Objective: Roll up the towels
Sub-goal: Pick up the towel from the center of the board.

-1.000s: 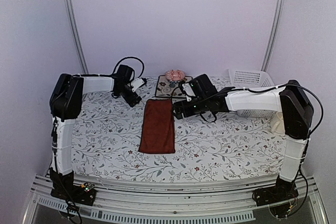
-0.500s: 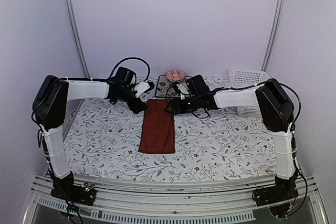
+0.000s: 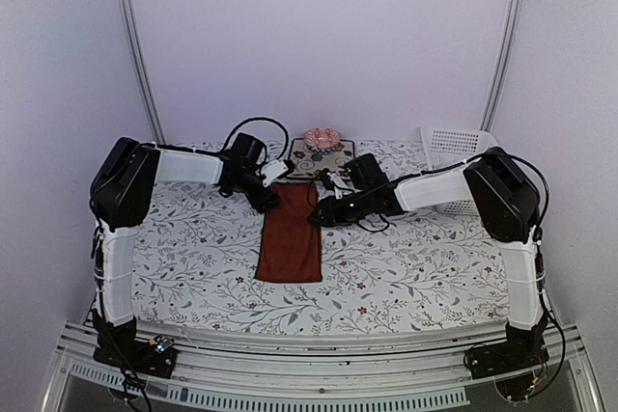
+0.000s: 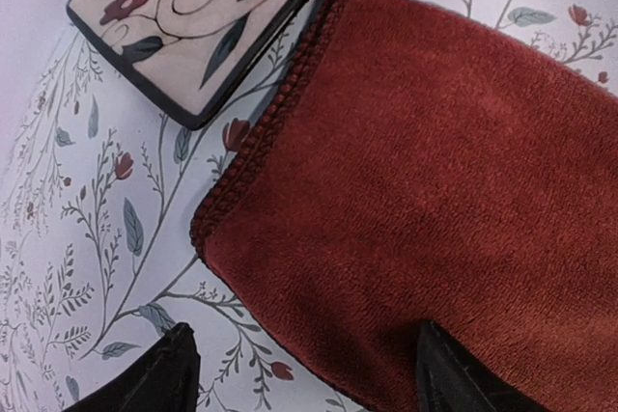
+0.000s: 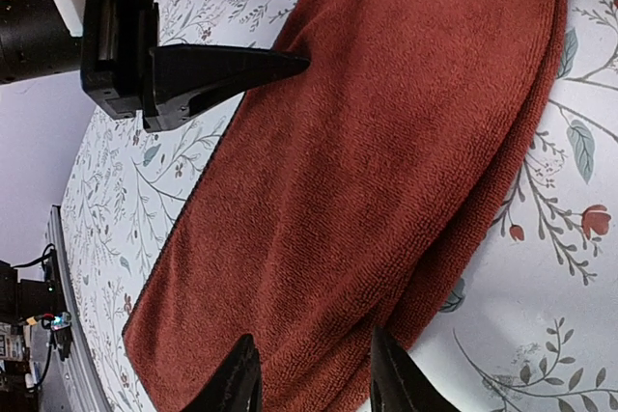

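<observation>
One dark red towel [image 3: 290,233] lies folded in a long strip on the white floral table covering, its short far end toward the back. My left gripper [image 3: 274,202] is down at the far left corner of the towel [image 4: 435,171]. It is open [image 4: 309,383], with one finger on the covering and the other on the cloth. My right gripper [image 3: 317,217] is low at the towel's right edge near the far end. Its jaws [image 5: 314,383] stand partly narrowed, still apart, with both tips on the towel [image 5: 386,142] near the folded edge. The left gripper's finger [image 5: 222,69] shows there too.
A square cream floral mat [image 3: 333,153] [image 4: 193,16] lies just behind the towel, with a pink round object [image 3: 322,138] on it. A white slatted basket [image 3: 462,147] stands at the back right. Pale lavender walls close in the back and sides.
Both arms have reached in and dropped to the towel's far end. The right jaws have narrowed a good deal, the left ones slightly. The towel has not moved.
</observation>
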You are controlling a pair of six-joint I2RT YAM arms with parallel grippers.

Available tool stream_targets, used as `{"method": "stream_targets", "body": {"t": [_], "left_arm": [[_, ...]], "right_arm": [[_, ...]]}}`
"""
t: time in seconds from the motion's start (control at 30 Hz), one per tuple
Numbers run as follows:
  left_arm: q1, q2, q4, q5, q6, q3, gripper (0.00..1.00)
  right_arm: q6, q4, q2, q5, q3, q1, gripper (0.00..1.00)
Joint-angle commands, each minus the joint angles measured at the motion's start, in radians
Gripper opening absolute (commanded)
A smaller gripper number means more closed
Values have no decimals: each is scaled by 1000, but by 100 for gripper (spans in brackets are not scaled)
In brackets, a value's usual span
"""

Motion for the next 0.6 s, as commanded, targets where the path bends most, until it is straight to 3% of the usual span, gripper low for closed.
{"method": "stream_targets", "body": {"t": [0.0,0.4,0.47,0.57], "left_arm": [[5,18,18,-30,-5,21,77],[9,44,16,-94,0,11,69],[12,44,11,-97,-3,12,72],[21,20,12,-73,-18,17,84]], "right_arm": [[3,59,23,-40,-4,-11,37],[-14,24,55,-24,14,-23,34],[-28,7,38,2,9,-23,35],[-58,-20,-4,48,-3,-23,41]]}}
